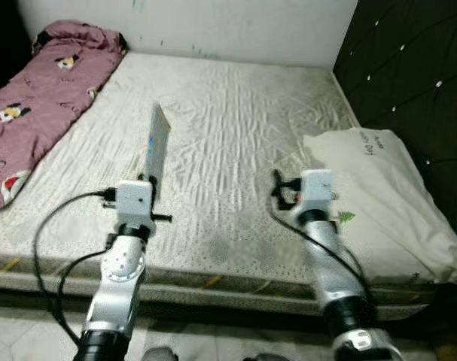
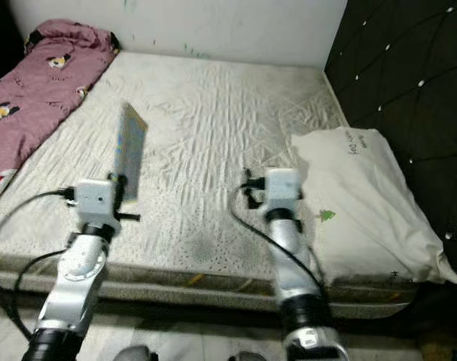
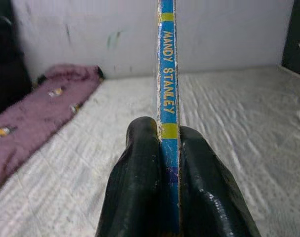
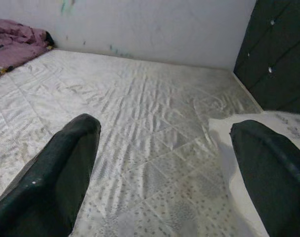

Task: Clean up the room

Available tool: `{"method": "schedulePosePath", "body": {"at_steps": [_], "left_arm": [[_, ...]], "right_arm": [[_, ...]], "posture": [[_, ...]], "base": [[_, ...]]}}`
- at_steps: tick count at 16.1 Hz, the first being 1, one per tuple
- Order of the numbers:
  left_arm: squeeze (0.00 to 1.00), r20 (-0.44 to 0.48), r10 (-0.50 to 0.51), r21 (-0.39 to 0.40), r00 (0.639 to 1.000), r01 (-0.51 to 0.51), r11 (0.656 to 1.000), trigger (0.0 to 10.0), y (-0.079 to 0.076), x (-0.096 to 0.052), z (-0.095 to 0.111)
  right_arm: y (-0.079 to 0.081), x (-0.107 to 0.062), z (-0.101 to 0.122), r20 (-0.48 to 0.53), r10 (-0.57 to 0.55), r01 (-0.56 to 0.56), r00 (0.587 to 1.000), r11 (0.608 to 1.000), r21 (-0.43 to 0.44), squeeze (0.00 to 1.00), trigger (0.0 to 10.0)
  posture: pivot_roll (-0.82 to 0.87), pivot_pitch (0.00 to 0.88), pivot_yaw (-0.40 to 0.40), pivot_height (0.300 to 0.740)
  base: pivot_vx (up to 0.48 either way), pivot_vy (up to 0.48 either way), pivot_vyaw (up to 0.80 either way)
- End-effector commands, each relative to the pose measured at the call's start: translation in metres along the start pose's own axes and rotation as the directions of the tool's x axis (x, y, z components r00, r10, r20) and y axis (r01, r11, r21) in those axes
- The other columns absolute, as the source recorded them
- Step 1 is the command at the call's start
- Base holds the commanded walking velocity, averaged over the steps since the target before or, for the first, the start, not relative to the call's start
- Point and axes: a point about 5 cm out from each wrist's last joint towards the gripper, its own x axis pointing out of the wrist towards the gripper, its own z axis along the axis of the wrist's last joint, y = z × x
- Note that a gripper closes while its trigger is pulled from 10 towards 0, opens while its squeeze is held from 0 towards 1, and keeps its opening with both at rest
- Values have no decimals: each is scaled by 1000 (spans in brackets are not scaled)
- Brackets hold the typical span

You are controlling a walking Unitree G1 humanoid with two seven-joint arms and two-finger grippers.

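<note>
- 1 thin book (image 1: 157,145) lifted clear of the mattress (image 1: 236,128), pinched upright in the left gripper (image 3: 168,163).
- Right gripper (image 4: 164,173) spread, holding nothing, pillow (image 1: 379,195) just beside it.
- Left to do, apparently: stowing the book; pink blanket (image 1: 40,98) beyond the left gripper untidied.

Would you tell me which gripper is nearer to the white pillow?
The right gripper, open, hovers over the mattress just beside the white pillow; the left gripper, holding a book, is farther away.

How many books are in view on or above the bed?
1. A thin blue-spined book stands upright in the left pincer, shut on it above the mattress. The pincer hides part of the book.
</note>
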Motion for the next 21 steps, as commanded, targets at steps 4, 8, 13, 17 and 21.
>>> {"method": "schedulePosePath", "body": {"at_steps": [4,8,13,17,21], "left_arm": [[0,38,88,92,995,-91,992,10000,16,-39,7],[0,20,52,96,998,-54,994,10000,11,-39,6],[0,-11,34,74,999,-33,997,10000,10,-42,5],[0,-23,22,71,999,-21,997,10000,9,-40,5],[0,-25,16,69,1000,-14,998,10000,8,-38,5]], "right_arm": [[-11,-20,7,23,16,-17,1000,998,54,0,10000],[-3,-21,7,9,56,-57,998,997,43,0,10000],[-4,-25,5,-31,49,-47,998,997,59,0,10000],[-3,-24,6,-41,53,-51,998,997,55,0,10000],[-3,-23,6,-42,55,-52,998,997,53,0,10000]], "posture": [[80,0,-38,740],[83,0,-30,740],[83,0,-29,740],[84,0,-31,740],[80,0,-31,740]], "base": [[0,0,0],[0,0,0],[0,0,-503],[0,0,-800],[0,0,-330]]}}
